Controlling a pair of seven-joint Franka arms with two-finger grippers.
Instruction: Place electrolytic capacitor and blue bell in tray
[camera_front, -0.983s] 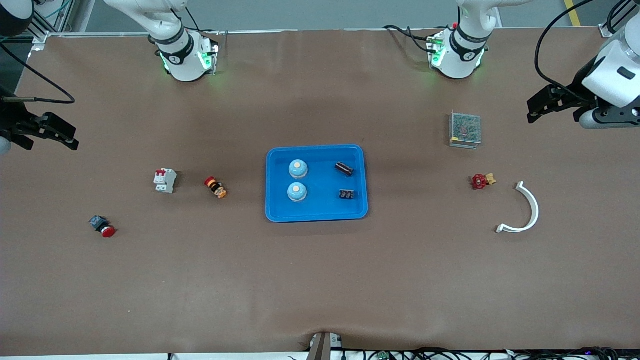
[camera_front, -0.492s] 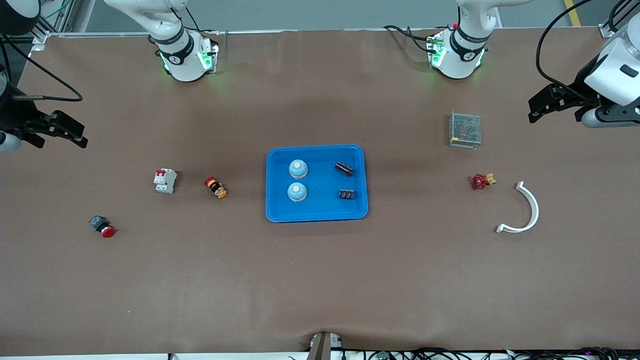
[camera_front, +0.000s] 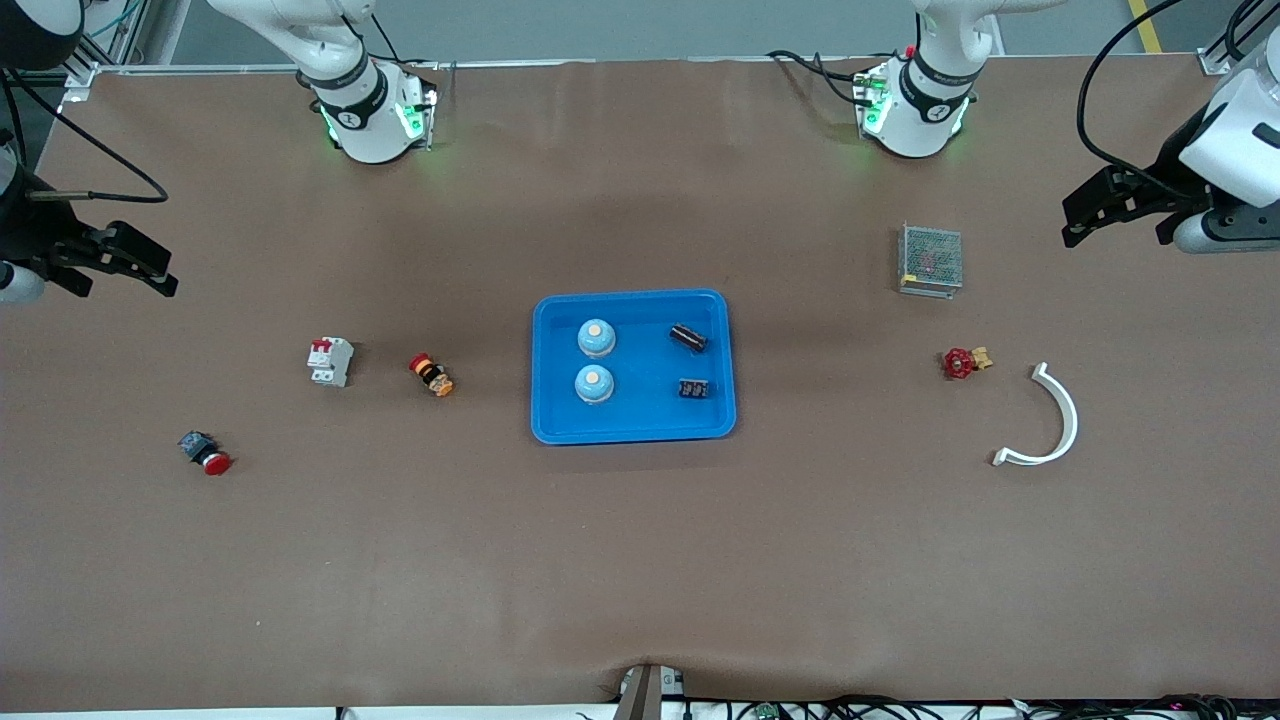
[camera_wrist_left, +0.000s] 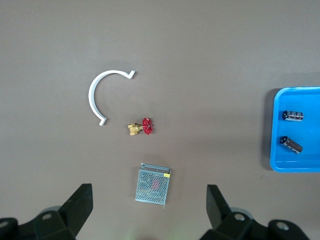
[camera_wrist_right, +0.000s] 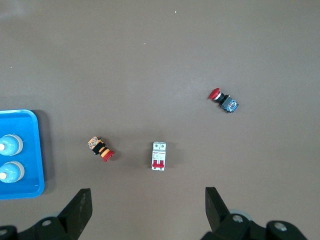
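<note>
Glossy blue plastic tray (camera_front: 548, 425), matt brown table (camera_front: 640, 560), metal mesh box (camera_front: 930, 259)

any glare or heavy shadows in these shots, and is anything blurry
Front view: even light, soft shadow around the tray, green glow at both arm bases. Left wrist view: sharp, its open pincer dark at the edge. Right wrist view: sharp, faint shadow beside the tray.
</note>
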